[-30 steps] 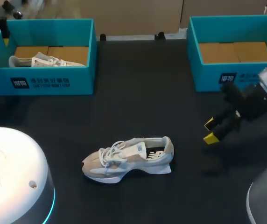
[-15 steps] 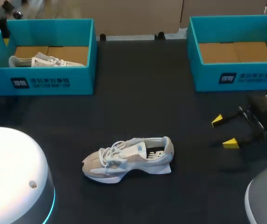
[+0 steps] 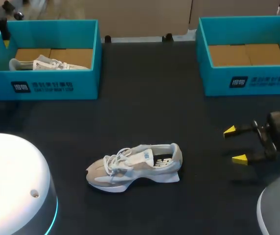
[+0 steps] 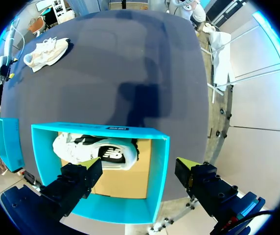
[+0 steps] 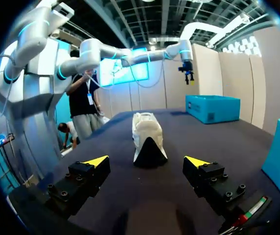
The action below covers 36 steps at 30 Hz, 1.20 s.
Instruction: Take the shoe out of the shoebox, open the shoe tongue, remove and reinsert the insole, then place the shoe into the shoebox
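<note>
Shoe (image 3: 134, 164) on table (image 3: 145, 98) — insole indistinct within

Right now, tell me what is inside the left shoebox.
The left shoebox holds one pale shoe on a brown cardboard floor. Its front wall hides the shoe's lower edge from the head camera.

right end effector (image 3: 234, 144) spread wide, horizontal
</note>
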Each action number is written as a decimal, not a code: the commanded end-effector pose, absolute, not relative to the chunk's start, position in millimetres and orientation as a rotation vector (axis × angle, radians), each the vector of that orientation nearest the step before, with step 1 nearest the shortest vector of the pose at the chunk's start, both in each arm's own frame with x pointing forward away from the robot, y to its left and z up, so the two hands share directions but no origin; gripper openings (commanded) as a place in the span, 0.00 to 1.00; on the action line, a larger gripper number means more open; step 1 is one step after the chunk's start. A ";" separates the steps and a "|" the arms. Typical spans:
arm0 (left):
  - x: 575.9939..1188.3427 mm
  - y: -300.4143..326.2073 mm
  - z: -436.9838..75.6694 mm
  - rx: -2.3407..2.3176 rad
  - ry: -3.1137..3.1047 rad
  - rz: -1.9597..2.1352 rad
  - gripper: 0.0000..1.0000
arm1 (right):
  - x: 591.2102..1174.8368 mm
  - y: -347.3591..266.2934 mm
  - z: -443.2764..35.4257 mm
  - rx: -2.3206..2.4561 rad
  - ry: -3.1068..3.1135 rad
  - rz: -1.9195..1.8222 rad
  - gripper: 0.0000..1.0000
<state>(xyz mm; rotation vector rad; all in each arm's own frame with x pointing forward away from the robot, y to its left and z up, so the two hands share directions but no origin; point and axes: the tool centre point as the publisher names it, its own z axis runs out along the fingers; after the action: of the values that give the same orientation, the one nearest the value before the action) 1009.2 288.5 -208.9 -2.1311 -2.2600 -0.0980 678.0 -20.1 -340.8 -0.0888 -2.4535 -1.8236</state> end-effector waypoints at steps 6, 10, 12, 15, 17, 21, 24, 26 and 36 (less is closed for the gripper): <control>1007.7 288.6 -208.8 -2.132 -2.260 -0.103 1.00 | 667.9 -17.2 -345.8 -0.245 -2.609 -1.748 1.00; 1007.7 288.6 -208.8 -2.132 -2.260 -0.103 1.00 | 666.3 -13.9 -352.7 -0.258 -2.629 -1.726 1.00; 1007.7 288.6 -208.8 -2.132 -2.260 -0.103 1.00 | 666.6 -11.6 -356.7 -0.253 -2.626 -1.721 1.00; 1007.7 288.6 -208.8 -2.132 -2.260 -0.103 1.00 | 669.9 -9.3 -362.8 -0.254 -2.613 -1.729 1.00; 1007.7 288.6 -208.8 -2.132 -2.260 -0.103 1.00 | 672.9 -8.5 -367.0 -0.268 -2.600 -1.742 1.00; 1007.7 288.6 -208.8 -2.132 -2.260 -0.103 1.00 | 677.0 -5.1 -372.9 -0.294 -2.585 -1.747 1.00; 1007.7 288.6 -208.8 -2.132 -2.260 -0.103 1.00 | 677.4 0.2 -374.8 -0.297 -2.578 -1.746 1.00; 1007.7 288.6 -208.8 -2.132 -2.260 -0.103 1.00 | 677.8 4.7 -375.8 -0.291 -2.573 -1.747 1.00; 1007.7 288.6 -208.8 -2.132 -2.260 -0.103 1.00 | 675.5 31.1 -380.9 -0.285 -2.554 -1.800 1.00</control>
<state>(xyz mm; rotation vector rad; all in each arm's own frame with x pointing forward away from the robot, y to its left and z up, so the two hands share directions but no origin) 1009.3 288.5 -208.9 -2.1312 -2.2599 -0.0981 677.0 27.7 -376.4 -0.2781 -2.5512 -1.7905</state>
